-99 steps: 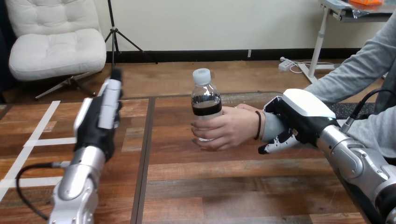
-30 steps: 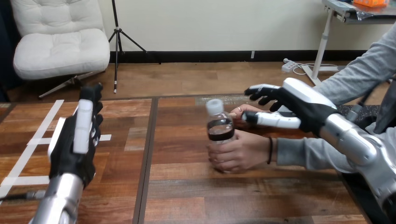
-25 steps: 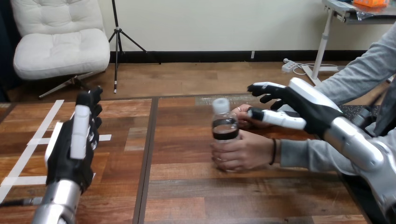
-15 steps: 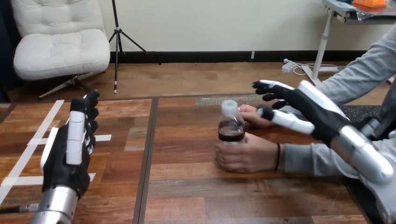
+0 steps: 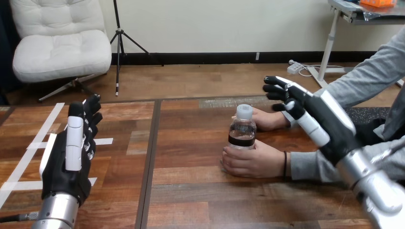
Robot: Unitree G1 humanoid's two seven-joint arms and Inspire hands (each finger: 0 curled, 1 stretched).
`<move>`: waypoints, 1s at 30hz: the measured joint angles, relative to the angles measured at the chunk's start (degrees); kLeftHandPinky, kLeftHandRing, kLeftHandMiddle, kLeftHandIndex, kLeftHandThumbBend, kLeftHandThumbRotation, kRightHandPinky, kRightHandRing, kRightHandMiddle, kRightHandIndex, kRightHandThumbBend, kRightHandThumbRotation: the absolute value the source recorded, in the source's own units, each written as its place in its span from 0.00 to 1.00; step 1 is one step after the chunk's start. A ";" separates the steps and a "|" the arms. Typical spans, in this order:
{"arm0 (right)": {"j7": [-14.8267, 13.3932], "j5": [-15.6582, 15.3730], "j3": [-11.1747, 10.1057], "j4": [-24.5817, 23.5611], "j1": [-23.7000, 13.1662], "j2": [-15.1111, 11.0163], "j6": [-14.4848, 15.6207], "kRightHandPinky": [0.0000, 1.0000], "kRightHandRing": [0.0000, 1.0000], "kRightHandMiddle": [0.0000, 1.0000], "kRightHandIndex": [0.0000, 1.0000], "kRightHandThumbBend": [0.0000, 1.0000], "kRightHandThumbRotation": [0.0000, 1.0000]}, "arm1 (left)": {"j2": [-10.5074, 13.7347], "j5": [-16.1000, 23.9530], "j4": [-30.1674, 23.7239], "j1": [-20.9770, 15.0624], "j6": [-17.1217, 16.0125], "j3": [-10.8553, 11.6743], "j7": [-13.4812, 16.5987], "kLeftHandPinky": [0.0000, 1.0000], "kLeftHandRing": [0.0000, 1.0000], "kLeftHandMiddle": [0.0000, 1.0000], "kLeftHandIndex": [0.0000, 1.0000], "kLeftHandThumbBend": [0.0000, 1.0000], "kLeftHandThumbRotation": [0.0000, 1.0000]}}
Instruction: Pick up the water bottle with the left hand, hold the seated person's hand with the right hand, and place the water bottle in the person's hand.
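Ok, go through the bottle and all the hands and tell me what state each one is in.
Water bottle: upright on the table, cap on, gripped near its base.
Person's nearer hand: curled round the bottle's base.
Person's farther hand: lying on the table behind the bottle.
Left robot hand: open, fingers straight, holding nothing.
Right robot hand: open, fingers spread, holding nothing.

likely lab: tape-marked wooden table point(image 5: 205, 195)

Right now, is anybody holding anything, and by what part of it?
The left hand and right hand are open, holding nothing. The person's nearer hand grips the water bottle round its base.
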 measured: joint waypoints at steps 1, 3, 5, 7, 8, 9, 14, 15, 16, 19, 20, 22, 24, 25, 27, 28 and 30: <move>0.19 1.03 -0.01 -0.94 0.68 0.53 0.66 0.92 0.92 0.91 0.92 1.00 1.00 | -0.15 -0.11 0.02 0.00 -0.17 -0.02 0.00 1.00 0.95 0.93 0.88 0.79 0.97; 0.61 3.02 -0.05 -2.91 2.14 1.74 2.24 0.94 0.93 0.91 0.92 1.00 1.00 | -0.41 -0.18 0.09 0.00 -0.71 -0.06 0.01 1.00 0.94 0.92 0.86 0.77 0.96; 0.87 4.65 -0.04 -4.76 3.54 2.86 3.82 0.96 0.93 0.91 0.93 1.00 1.00 | -0.68 -0.17 0.26 0.00 -1.42 -0.14 0.08 0.99 0.92 0.91 0.84 0.76 0.96; 1.06 6.20 -0.04 -6.56 4.93 3.98 5.50 0.97 0.93 0.92 0.93 1.00 1.00 | -1.08 -0.12 0.50 0.00 -2.39 -0.16 0.37 0.95 0.88 0.87 0.80 0.70 0.95; 1.06 6.85 -0.04 -7.41 5.57 4.45 6.32 0.97 0.93 0.92 0.93 1.00 1.00 | -1.30 -0.08 0.69 -0.01 -3.02 -0.16 0.60 0.94 0.87 0.86 0.79 0.69 0.94; 1.10 7.59 -0.02 -8.26 6.23 4.98 7.18 0.97 0.93 0.92 0.93 1.00 1.00 | -1.63 -0.05 0.90 -0.01 -3.81 -0.16 0.89 0.93 0.86 0.85 0.77 0.67 0.94; 1.44 10.79 -0.05 -12.19 9.37 7.09 10.96 0.98 0.93 0.91 0.93 1.00 1.00 | -3.37 0.01 2.49 -0.05 -8.98 -0.11 2.45 0.89 0.83 0.82 0.73 0.63 0.94; 1.58 11.26 -0.10 -12.90 9.91 7.47 11.58 0.98 0.93 0.91 0.93 1.00 1.00 | -3.69 0.01 2.82 -0.05 -10.00 -0.06 2.77 0.89 0.82 0.81 0.73 0.63 0.95; 1.70 11.83 -0.16 -13.55 10.41 7.80 12.13 0.98 0.93 0.91 0.93 1.00 1.00 | -4.00 0.00 3.11 -0.08 -10.91 -0.02 3.04 0.89 0.82 0.81 0.72 0.62 0.95; 2.01 12.96 -0.57 -15.29 11.64 8.65 13.44 0.98 0.93 0.91 0.93 1.00 1.00 | -4.72 -0.05 3.72 -0.15 -12.92 0.03 3.53 0.89 0.82 0.81 0.72 0.62 0.96; 2.06 13.15 -0.79 -15.91 12.00 8.88 13.88 0.98 0.93 0.91 0.92 1.00 1.00 | -4.86 -0.08 3.80 -0.16 -13.35 0.01 3.58 0.89 0.82 0.81 0.72 0.61 0.96; 2.11 13.57 -1.19 -16.98 12.59 9.15 14.63 0.97 0.93 0.90 0.92 1.00 1.00 | -4.89 -0.11 3.87 -0.17 -13.78 -0.04 3.56 0.90 0.83 0.81 0.73 0.62 0.96; 2.16 14.03 -1.58 -17.88 12.97 9.28 15.26 0.97 0.93 0.90 0.92 1.00 1.00 | -4.79 -0.10 3.89 -0.18 -13.89 -0.12 3.39 0.91 0.84 0.82 0.73 0.62 0.97; 2.21 14.20 -1.79 -18.27 13.08 9.31 15.49 0.97 0.93 0.90 0.92 1.00 1.00 | -4.74 -0.10 3.89 -0.19 -13.89 -0.19 3.27 0.91 0.84 0.82 0.73 0.62 0.97; 2.39 14.51 -2.24 -18.88 13.22 9.32 15.87 0.97 0.92 0.90 0.92 1.00 1.00 | -4.61 -0.08 3.89 -0.19 -13.88 -0.35 3.07 0.92 0.84 0.83 0.73 0.62 0.97; 2.44 14.57 -2.49 -19.18 13.27 9.32 16.02 0.97 0.92 0.90 0.92 1.00 1.00 | -4.56 -0.08 3.89 -0.19 -13.88 -0.44 2.99 0.92 0.84 0.83 0.73 0.62 0.97; 2.47 14.65 -3.10 -19.78 13.29 9.32 16.36 0.96 0.92 0.89 0.92 1.00 1.00 | -4.52 -0.08 3.89 -0.19 -13.87 -0.60 2.84 0.92 0.85 0.83 0.73 0.62 0.97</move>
